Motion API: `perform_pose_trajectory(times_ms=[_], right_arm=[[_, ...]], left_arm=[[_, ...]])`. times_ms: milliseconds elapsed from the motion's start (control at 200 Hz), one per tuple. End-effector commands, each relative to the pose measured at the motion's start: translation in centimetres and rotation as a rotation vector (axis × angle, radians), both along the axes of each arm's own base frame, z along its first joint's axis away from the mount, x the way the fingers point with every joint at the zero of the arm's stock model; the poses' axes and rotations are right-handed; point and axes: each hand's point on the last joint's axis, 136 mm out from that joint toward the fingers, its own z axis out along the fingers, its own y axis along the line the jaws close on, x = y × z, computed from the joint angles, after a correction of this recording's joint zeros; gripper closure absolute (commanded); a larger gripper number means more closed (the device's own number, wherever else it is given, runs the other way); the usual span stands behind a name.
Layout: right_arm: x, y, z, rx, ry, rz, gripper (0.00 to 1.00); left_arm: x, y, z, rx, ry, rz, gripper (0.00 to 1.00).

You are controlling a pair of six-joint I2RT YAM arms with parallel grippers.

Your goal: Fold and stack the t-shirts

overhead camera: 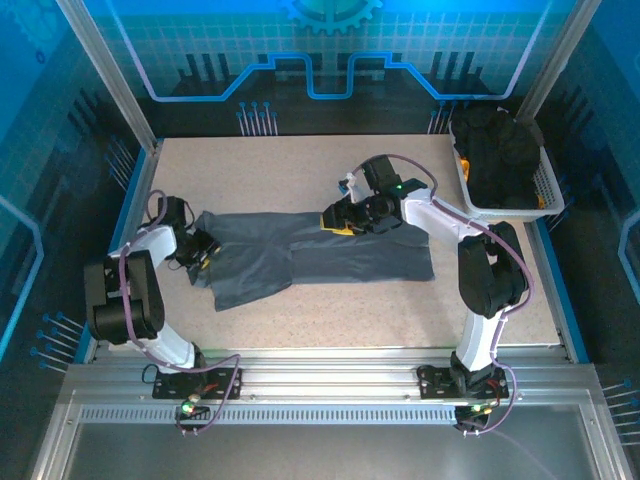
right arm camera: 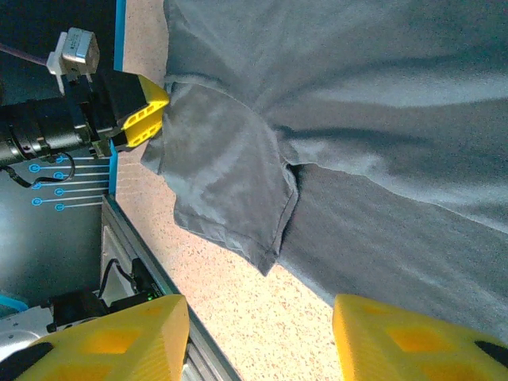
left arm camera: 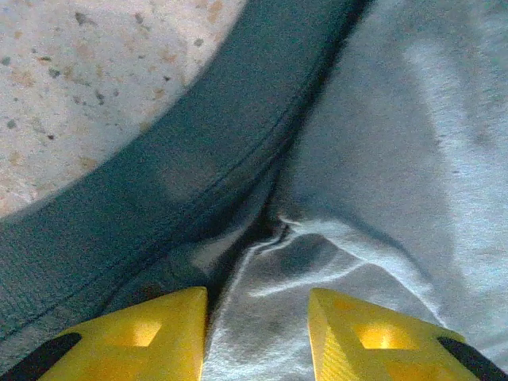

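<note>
One slate grey t-shirt lies folded in half lengthwise across the middle of the table, with a sleeve pointing toward the front rail. My left gripper sits low at the shirt's left edge. In the left wrist view its yellow fingers stand apart, with a bunched ridge of the shirt between them. The right wrist view shows the left gripper's tips at the shirt's edge. My right gripper hovers over the shirt's far edge. It is open, with nothing between its fingers. More dark t-shirts are piled in the basket.
A white mesh basket stands at the back right corner. Bare speckled table lies behind the shirt and in front of it. The metal front rail runs along the near edge. Frame posts rise at the back corners.
</note>
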Motion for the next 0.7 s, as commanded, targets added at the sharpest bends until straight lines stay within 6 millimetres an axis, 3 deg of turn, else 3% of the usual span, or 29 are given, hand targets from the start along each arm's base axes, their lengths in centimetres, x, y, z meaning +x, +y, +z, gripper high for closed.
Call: perform_pose_trajectory(times_ms=[0, 210, 380, 635, 695], right_arm=[[0.1, 0.1, 1.7, 0.025, -0.013, 0.002, 0.47], [0.3, 0.3, 1.7, 0.028, -0.010, 0.005, 0.47], [0.3, 0.2, 1.7, 0.021, -0.011, 0.006, 0.47], [0.2, 0.1, 1.5, 0.013, -0.006, 0.003, 0.48], [0.3, 0.1, 1.5, 0.011, -0.006, 0.002, 0.48]], left_arm=[[-0.4, 0.7, 0.0, 0.053, 0.013, -0.048, 0.61], [-0.3, -0.1, -1.1, 0.011, 0.006, -0.068, 0.64], [0.0, -0.7, -0.9, -0.020, -0.016, -0.087, 0.79], [-1.3, -0.9, 0.7, -0.012, -0.019, -0.076, 0.99], [-1.4, -0.9, 1.1, -0.012, -0.019, -0.063, 1.00]])
